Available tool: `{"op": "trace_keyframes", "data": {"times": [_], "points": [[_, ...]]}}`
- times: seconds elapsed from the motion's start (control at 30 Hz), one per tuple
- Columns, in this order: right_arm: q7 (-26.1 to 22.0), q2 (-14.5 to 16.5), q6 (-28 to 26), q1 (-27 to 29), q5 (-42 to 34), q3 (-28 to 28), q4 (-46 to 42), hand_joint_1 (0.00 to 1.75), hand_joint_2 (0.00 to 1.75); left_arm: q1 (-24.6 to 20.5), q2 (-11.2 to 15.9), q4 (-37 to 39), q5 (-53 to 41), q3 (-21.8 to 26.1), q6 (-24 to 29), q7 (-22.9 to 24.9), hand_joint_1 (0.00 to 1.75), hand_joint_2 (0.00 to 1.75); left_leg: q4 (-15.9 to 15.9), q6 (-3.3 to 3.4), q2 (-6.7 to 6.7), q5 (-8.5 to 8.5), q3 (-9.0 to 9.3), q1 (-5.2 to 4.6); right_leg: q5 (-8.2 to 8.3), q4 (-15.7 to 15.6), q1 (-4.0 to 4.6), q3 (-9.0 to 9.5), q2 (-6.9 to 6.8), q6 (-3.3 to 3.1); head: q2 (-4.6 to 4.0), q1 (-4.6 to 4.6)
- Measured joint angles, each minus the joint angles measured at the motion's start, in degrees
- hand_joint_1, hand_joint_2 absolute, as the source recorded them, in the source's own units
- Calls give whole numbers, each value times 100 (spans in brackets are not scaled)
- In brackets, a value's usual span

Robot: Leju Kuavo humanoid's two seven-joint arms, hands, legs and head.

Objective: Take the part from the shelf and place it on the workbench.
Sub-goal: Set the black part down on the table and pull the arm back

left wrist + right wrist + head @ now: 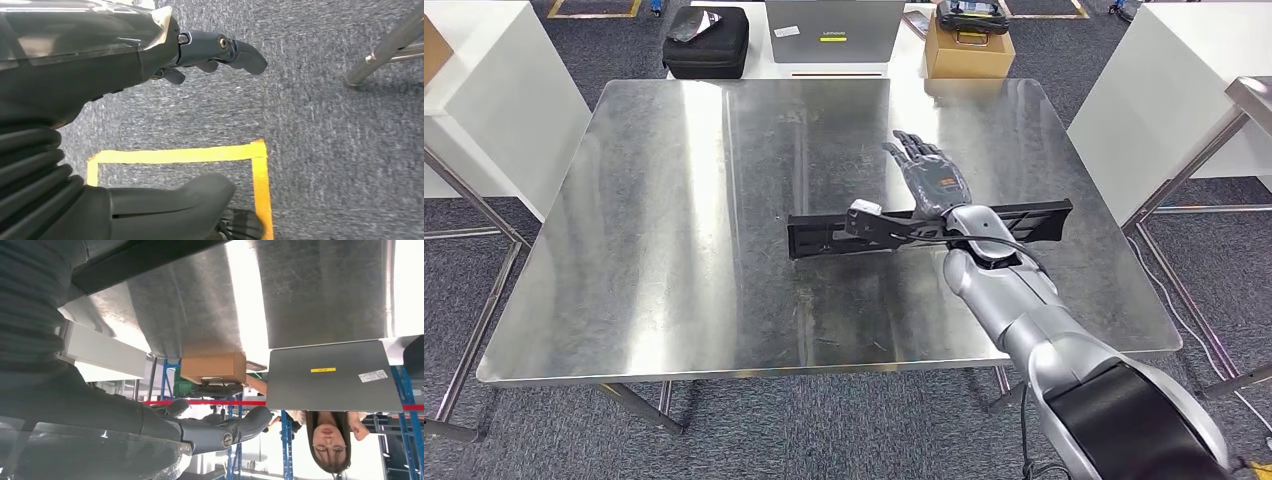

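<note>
A long flat black part (834, 236) lies across the steel workbench (684, 250), right of its middle. My right hand (932, 177) hovers just beyond the part, fingers spread and holding nothing; its forearm crosses over the part. In the right wrist view the right hand (200, 427) has its fingers extended above the bench top (320, 285), and a black strip of the part (140, 257) runs near the wrist. My left hand (150, 125) hangs over grey carpet with fingers apart and nothing in it.
Beyond the bench's far edge sit a black case (707, 42), a grey laptop (834, 30) and a cardboard box (967, 48). White tables (1154, 100) flank both sides. A person (327, 440) sits behind the laptop. Yellow floor tape (260, 185) and a metal leg (385, 50) lie under my left hand.
</note>
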Motion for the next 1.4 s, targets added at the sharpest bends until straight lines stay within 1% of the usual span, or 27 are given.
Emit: {"op": "trace_keyframes", "data": {"times": [0.23, 0.3, 0.43, 0.57, 0.63, 0.7, 0.77, 0.87, 1.07, 1.4], "points": [[-26, -51, 444, -27, -287, -108, 5, 0, 175, 8, 11, 0, -130, -2, -82, 225, 0, 0, 0, 0, 0, 0, 0, 0, 0, 0, 0, 1, 0, 0, 0, 1], [-32, -58, 646, -51, -372, -139, 10, 0, 175, 10, 14, 0, -131, -2, -148, 263, 0, 0, 0, 0, 0, 0, 0, 0, 0, 0, 0, 1, 0, 0, 0, 1], [-8, -93, 1626, -114, -822, -295, 37, 0, 175, 15, 23, 0, -134, -2, -318, 354, 0, 0, 0, 0, 0, 0, 0, 0, 0, 0, 0, 1, 0, 0, 0, 1], [37, -175, 2328, -205, -1272, -527, 63, 0, 175, 24, 33, 0, -131, -2, -398, 438, 0, 0, 0, 0, -1, 0, -1, 0, 0, 0, 0, 1, 0, 0, 0, 1], [58, -213, 2786, -301, -1491, -651, 85, 0, 175, 28, 38, 0, -127, -2, -440, 479, 0, 0, 0, 0, 0, 0, -1, -1, 1, 0, 0, 1, 0, 0, 0, 1], [70, -239, 3279, -400, -1652, -745, 108, 0, 175, 29, 46, 0, -125, -2, -484, 524, 0, 0, 0, 0, 0, 0, -1, -1, 1, 0, 0, 1, 0, 1, 0, 1], [158, -250, 3595, -486, -1712, -791, 122, 0, 175, 29, 56, 0, -108, -1, -497, 568, 0, 0, 0, 0, 0, 0, -2, -1, 1, 0, 0, 1, 0, 1, 0, 1], [349, -251, 3744, -615, -1704, -801, 126, 0, 175, 30, 66, 0, -62, 15, -483, 615, 0, 0, 0, 0, 0, 0, -2, 0, 1, 1, 0, 1, 0, 1, 0, 1], [546, -251, 3927, -722, -1743, -779, -18, 0, 175, 29, 67, 0, -14, 95, -440, 677, 0, 0, 0, 0, 0, 0, -2, 0, 1, 1, 0, 1, 0, 1, 0, 1], [540, -253, 4070, -766, -1761, -695, -297, 0, 175, 30, 67, 0, 55, 205, -439, 672, 0, 0, 0, 0, -1, 0, -2, -1, 1, 1, 0, 1, 0, 1, 0, 1]]}}
